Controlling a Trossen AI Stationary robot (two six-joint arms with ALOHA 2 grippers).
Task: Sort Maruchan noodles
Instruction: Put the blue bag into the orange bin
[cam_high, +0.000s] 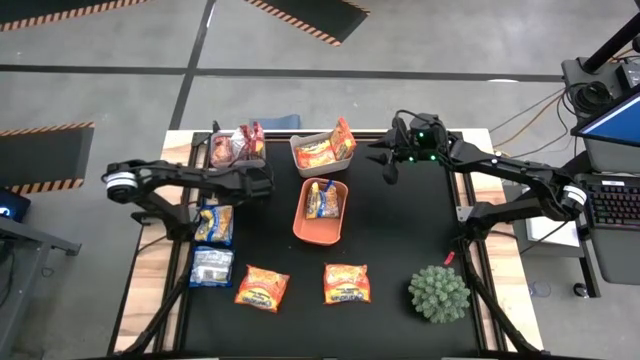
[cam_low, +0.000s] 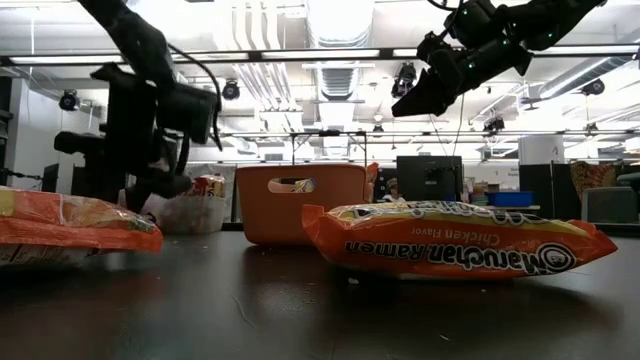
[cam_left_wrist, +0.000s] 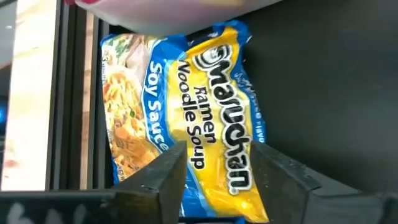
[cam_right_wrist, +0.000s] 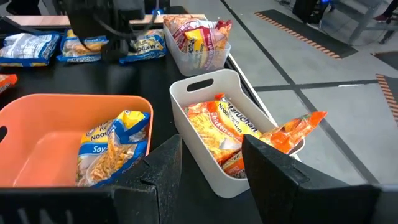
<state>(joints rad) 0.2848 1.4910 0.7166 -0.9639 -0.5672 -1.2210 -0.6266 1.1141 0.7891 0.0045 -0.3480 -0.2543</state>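
A blue-and-yellow Maruchan packet (cam_left_wrist: 186, 106) lies flat near the table's left edge (cam_high: 215, 222). My left gripper (cam_left_wrist: 217, 158) is open just above it, pointing down (cam_high: 222, 200). A silvery-blue packet (cam_high: 211, 267) and two orange packets (cam_high: 262, 288) (cam_high: 347, 283) lie near the near edge. The orange tray (cam_high: 305, 225) holds a blue-and-yellow packet (cam_right_wrist: 115, 146). The white bin (cam_right_wrist: 199, 84) holds orange packets (cam_right_wrist: 227, 127). A clear bin (cam_high: 237, 147) holds more. My right gripper (cam_high: 385, 165) is open, raised beside the white bin. My left gripper comes at the blue-and-yellow packet from above, pointing down. Its open fingers (cam_left_wrist: 168, 168) stand over the packet's yellow half (cam_left_wrist: 217, 124), across its printed name. I cannot tell whether the fingertips touch the wrapper. The packet lies flat on the table.
A spiky green plant ball (cam_high: 438, 293) stands at the near right of the mat. The three containers cluster along the far middle. Wooden table strips (cam_high: 150, 270) border the black mat; bare mat lies right of the orange tray.
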